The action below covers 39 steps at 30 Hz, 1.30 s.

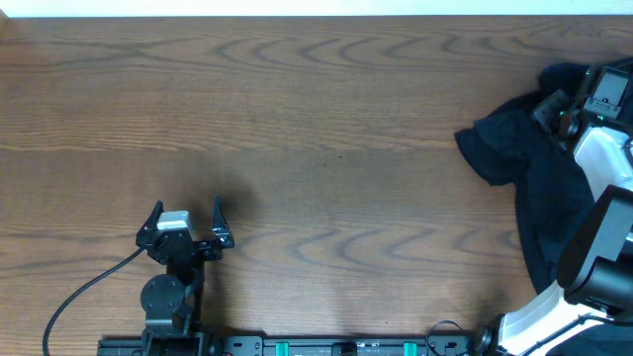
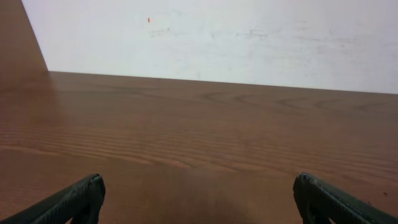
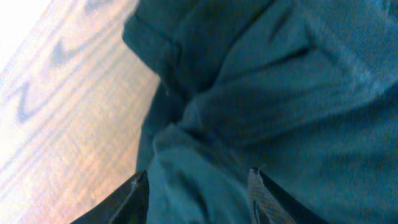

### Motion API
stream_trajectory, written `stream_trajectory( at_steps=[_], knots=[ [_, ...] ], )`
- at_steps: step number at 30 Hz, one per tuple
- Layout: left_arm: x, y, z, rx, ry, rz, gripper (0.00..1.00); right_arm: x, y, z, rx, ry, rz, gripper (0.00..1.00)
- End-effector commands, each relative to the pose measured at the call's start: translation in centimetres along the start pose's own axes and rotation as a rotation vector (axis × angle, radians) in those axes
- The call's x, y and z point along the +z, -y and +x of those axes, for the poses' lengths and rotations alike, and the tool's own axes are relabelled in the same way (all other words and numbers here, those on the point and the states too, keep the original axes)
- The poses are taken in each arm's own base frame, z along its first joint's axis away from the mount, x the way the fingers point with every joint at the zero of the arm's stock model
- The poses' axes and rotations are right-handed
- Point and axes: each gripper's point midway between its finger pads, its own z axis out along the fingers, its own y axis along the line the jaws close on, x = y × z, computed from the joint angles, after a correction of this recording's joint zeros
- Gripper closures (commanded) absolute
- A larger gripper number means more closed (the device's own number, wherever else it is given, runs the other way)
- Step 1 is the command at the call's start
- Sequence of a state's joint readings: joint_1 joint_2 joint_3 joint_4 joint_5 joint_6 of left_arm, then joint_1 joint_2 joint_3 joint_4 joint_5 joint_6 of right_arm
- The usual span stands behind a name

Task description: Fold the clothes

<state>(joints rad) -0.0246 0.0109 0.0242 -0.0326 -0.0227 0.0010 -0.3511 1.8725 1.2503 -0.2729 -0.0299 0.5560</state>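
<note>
**tabletop_tom:** Overhead, the clothes (image 1: 499, 148) are a rumpled dark heap at the right edge of the table (image 1: 316, 119), and the right arm (image 1: 605, 163) hangs over part of them. The left gripper (image 1: 186, 210) sits near the front on the left side, well apart from the heap, with its fingers spread wide over the wood.

**yam_watcher:** Yep, the left wrist view agrees. Both black fingertips (image 2: 78, 200) are down in the bottom corners, far apart, with wood grain and a white wall (image 2: 217, 37) ahead.

**tabletop_tom:** And the right gripper (image 3: 198, 177)?

**yam_watcher:** Its wrist view is nearly all fabric (it reads bluish in that camera). A thick fold bunches up below the two fingers (image 3: 134, 196), which stand partly apart. A strip of table shows at the left. They're not actually squeezing the cloth, just sitting above it.
</note>
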Motion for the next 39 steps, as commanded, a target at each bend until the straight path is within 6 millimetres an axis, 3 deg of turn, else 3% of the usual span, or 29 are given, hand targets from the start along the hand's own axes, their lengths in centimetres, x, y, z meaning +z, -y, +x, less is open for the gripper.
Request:
stream_trajectory(
  at_steps=[1, 12, 22, 25, 34, 39],
  knots=[
    [0.1, -0.2, 1.8, 0.015, -0.051, -0.013, 0.02, 0.9, 0.6, 0.0, 0.036, 0.009, 0.022, 0.51],
    [0.1, -0.2, 1.8, 0.015, -0.051, -0.013, 0.02, 1.3, 0.8, 0.0, 0.059, 0.018, 0.029, 0.50],
    [0.1, -0.2, 1.8, 0.015, -0.051, -0.013, 0.02, 3.7, 1.6, 0.7, 0.069, 0.018, 0.047, 0.52],
    [0.1, -0.2, 1.8, 0.015, -0.051, -0.013, 0.02, 3.5, 0.6, -0.1, 0.068, 0.039, 0.004, 0.59],
    [0.1, -0.2, 1.8, 0.015, -0.051, -0.013, 0.02, 1.6, -1.2, -2.1, 0.050, 0.098, -0.069, 0.99],
    [0.1, -0.2, 1.8, 0.015, -0.051, -0.013, 0.02, 0.8, -1.4, -2.1, 0.002, 0.097, -0.066, 0.99]
  ],
)
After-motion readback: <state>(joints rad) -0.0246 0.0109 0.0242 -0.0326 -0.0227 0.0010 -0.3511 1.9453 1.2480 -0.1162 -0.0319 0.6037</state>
